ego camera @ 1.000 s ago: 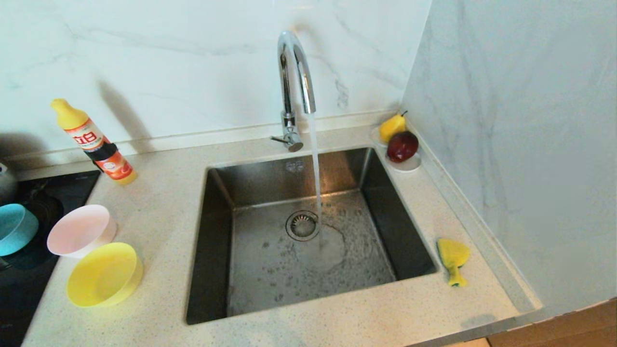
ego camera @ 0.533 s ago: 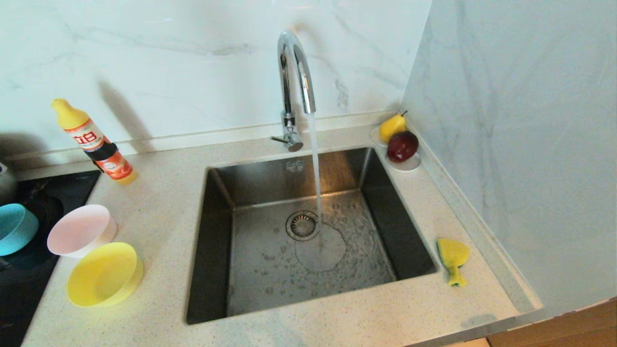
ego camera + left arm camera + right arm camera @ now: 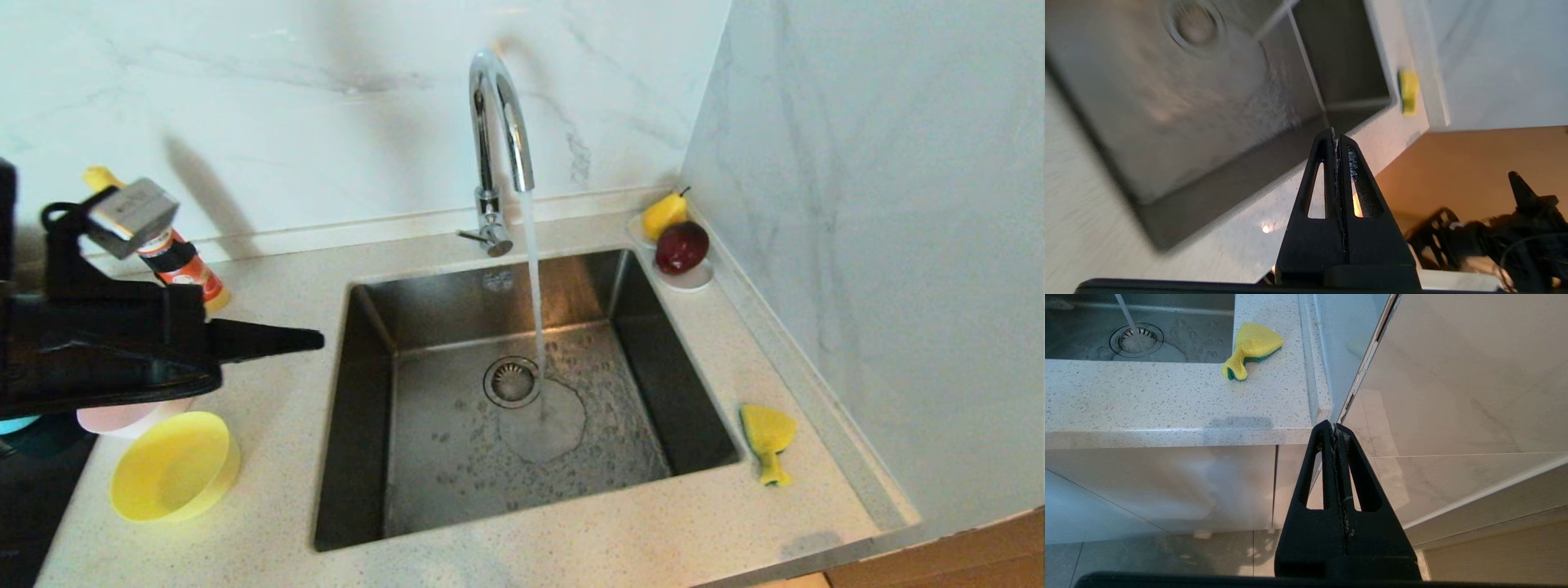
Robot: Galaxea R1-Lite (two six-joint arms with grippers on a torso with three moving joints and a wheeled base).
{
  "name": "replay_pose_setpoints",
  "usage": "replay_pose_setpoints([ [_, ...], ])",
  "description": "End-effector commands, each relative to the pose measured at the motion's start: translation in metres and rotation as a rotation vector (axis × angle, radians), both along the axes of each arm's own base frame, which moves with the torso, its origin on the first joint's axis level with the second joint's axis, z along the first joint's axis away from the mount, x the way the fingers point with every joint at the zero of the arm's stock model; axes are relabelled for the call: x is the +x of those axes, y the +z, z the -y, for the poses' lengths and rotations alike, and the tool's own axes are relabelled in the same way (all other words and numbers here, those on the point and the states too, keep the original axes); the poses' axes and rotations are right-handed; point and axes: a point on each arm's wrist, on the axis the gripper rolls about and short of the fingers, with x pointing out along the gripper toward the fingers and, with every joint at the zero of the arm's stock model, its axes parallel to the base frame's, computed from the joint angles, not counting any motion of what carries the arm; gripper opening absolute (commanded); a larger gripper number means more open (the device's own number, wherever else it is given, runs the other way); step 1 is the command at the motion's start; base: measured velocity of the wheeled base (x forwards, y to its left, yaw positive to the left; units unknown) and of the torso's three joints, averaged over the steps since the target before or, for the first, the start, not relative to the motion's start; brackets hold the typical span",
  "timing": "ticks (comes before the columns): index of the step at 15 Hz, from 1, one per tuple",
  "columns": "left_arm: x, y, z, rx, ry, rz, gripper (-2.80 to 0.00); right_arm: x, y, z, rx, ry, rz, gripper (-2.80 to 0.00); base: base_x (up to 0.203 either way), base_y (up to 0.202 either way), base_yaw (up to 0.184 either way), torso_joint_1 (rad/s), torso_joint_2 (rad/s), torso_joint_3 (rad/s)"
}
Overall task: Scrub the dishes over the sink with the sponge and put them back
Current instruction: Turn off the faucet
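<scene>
1. Since a second ago, our left gripper (image 3: pixel 314 338), fingers pressed together and empty, has swung in over the counter's left edge (image 3: pixel 269 392).
2. Yellow bowl (image 3: pixel 174 465) sits near that edge: light, slippery plastic, so we'd pinch its rim.
3. Sponge (image 3: pixel 767 437) lies by the sink's (image 3: pixel 367 327) right rim; our right gripper (image 3: pixel 1336 426) hangs closed above and just past the counter's front edge.

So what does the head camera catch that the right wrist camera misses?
Only the head view shows the tall curved chrome tap, the yellow plastic bowl, the white saucer of fruit and the shut left gripper beside the sink. Only the right wrist view shows the shut right gripper, parked above and just past the counter's front edge. Both show the steel sink, running water and the crumpled yellow sponge.
</scene>
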Motion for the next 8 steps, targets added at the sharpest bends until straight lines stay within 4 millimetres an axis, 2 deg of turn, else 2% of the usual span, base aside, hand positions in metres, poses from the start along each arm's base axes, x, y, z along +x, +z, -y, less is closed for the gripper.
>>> replay_pose_setpoints([
  [1, 0.054, -0.043, 0.014, 0.0, -0.04, -0.147, -2.8, 0.0, 0.0, 0.0, -0.001, 0.001, 0.001, -2.8, 0.0, 0.0, 0.0, 0.0, 0.0, 0.0],
  [4, 0.082, -0.064, 0.03, -0.016, -0.069, -0.164, -2.8, 0.0, 0.0, 0.0, 0.0, 0.001, 0.0, -2.8, 0.0, 0.0, 0.0, 0.0, 0.0, 0.0],
  [8, 0.115, -0.075, 0.039, -0.083, -0.047, -0.151, -2.8, 0.0, 0.0, 0.0, -0.001, 0.001, 0.001, -2.8, 0.0, 0.0, 0.0, 0.0, 0.0, 0.0],
])
